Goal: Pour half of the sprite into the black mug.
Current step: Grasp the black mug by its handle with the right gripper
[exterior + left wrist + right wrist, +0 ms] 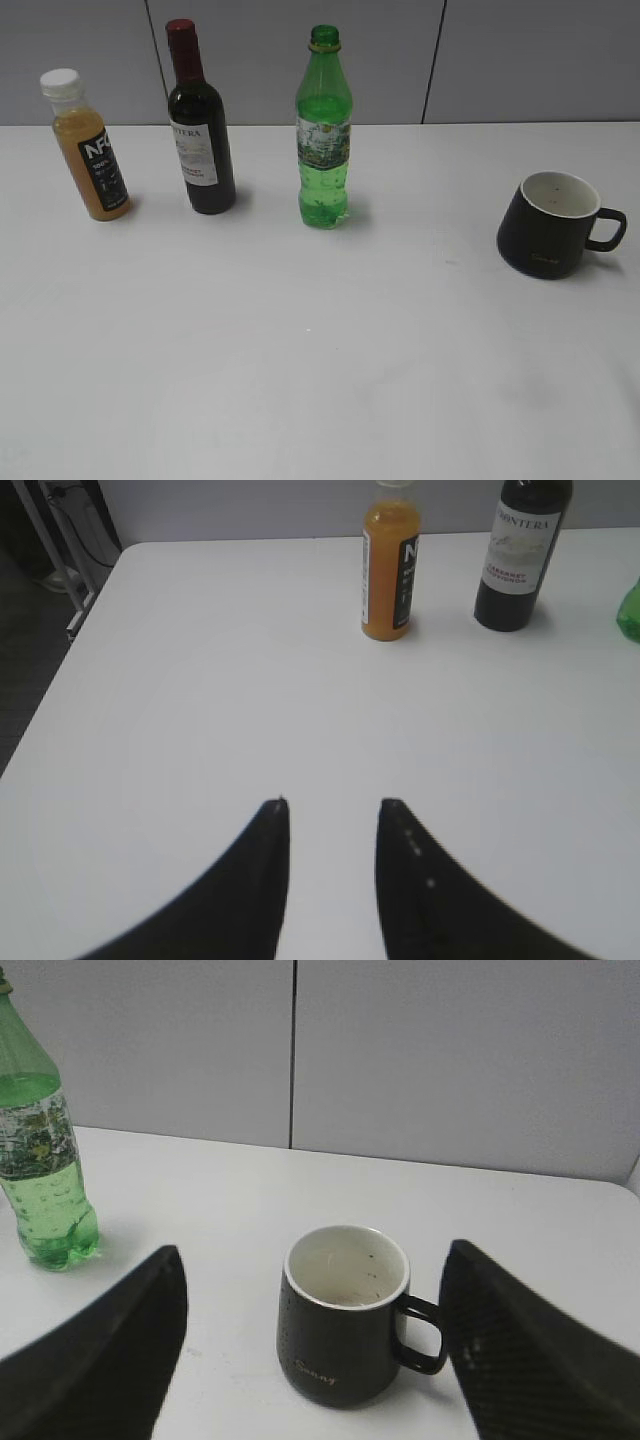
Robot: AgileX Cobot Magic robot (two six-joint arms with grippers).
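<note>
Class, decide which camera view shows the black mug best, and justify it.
The right wrist view: the black mug is close, showing its white inside and handle. The exterior view shows it small at the right; the left wrist view misses it.

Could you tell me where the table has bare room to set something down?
Bare stretches: between the sprite and the black mug, and the whole near half of the table. It is crowded at back left: juice bottle, wine bottle and sprite stand close.
</note>
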